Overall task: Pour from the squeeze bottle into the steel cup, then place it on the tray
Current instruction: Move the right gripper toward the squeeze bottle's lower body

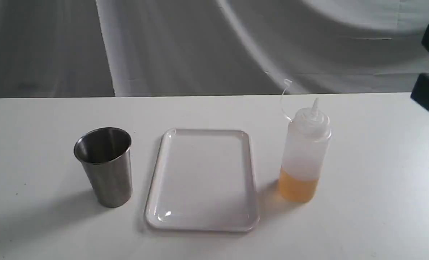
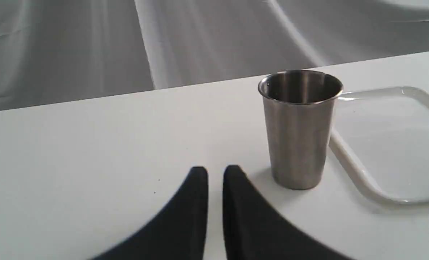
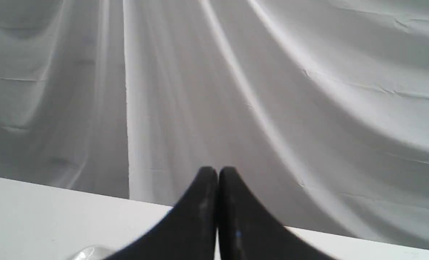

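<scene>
The left gripper (image 2: 216,169), two black curved fingers, is all but clenched: only a thin slit shows between the tips, and nothing is held. It hangs low over the white tabletop (image 1: 380,180), pointing toward the far edge.

Just ahead of its fingertips, a little toward the tray side and not touching them, stands the brushed stainless steel cup (image 2: 297,130). The cup is upright and tapers to a narrower base. Its inside is dark. Nothing lies between this gripper and the cup.

Beyond the cup, close beside it, lies the flat white glossy plastic tray (image 2: 391,144) with rounded corners and a low rim. Nothing rests on it.

On the other side of the tray stands the translucent whitish squeeze bottle (image 1: 304,155), upright on the tabletop. It has a pointed nozzle, and a thin cap strap curls up beside it. Orange-yellow liquid fills its lower part.

The right gripper (image 3: 218,169) is clenched, its black fingers pressed together and empty. It is raised and aimed at the draped grey cloth backdrop (image 3: 272,90) beyond the tabletop's far edge. Its own camera does not show the bottle clearly, so how far the bottle lies from it cannot be told.
</scene>
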`<action>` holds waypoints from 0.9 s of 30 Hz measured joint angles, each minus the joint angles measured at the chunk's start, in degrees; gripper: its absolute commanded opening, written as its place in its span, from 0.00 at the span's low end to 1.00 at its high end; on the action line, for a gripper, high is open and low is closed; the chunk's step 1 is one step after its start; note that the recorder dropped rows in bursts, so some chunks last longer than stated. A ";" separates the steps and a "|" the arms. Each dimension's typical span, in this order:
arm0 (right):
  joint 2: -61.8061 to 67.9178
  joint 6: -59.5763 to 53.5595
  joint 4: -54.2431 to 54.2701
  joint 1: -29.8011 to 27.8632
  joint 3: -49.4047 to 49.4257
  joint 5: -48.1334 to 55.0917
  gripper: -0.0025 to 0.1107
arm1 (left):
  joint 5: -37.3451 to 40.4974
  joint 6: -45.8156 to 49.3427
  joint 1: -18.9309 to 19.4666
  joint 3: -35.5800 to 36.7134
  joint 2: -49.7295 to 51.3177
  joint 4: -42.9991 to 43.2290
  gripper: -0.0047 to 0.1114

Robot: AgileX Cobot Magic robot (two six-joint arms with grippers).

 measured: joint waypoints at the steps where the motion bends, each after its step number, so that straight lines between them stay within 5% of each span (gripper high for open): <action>1: 0.13 0.33 0.00 1.00 0.99 -2.21 0.02 | 0.00 0.00 0.00 0.00 0.00 0.00 0.11; 13: 11.92 1.82 0.35 8.55 9.08 -20.22 0.02 | 0.00 0.00 0.00 0.00 0.00 0.00 0.11; 27: 26.92 14.71 -0.26 9.17 9.22 -24.93 0.02 | 0.00 0.00 0.00 0.00 0.00 0.00 0.11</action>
